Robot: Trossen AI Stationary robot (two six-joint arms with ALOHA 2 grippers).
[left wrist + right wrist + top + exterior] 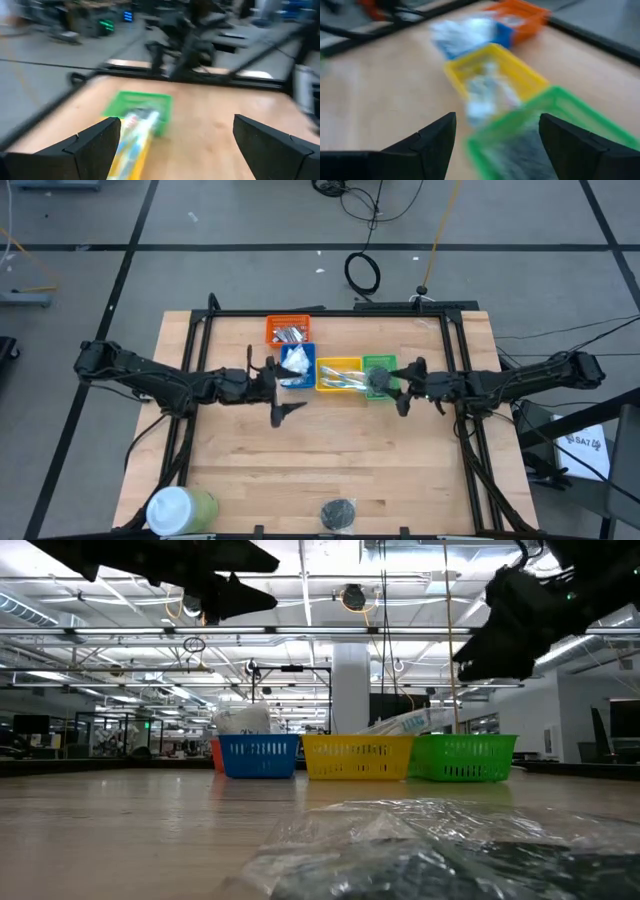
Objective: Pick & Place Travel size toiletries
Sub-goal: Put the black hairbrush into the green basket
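Four small trays stand close together on the table's far half. The orange tray holds silvery sticks, the blue tray white wrinkly packets, the yellow tray toothbrushes and the green tray dark discs. One clear packet of dark discs lies flat at the near edge. My left gripper hangs open in the air just left of the blue tray. My right gripper hangs open over the green tray. Neither holds anything.
A large green cylinder with a white cap lies at the table's near left corner. A black frame runs along the far edge and down both sides. Bare wood spreads between the trays and the near edge.
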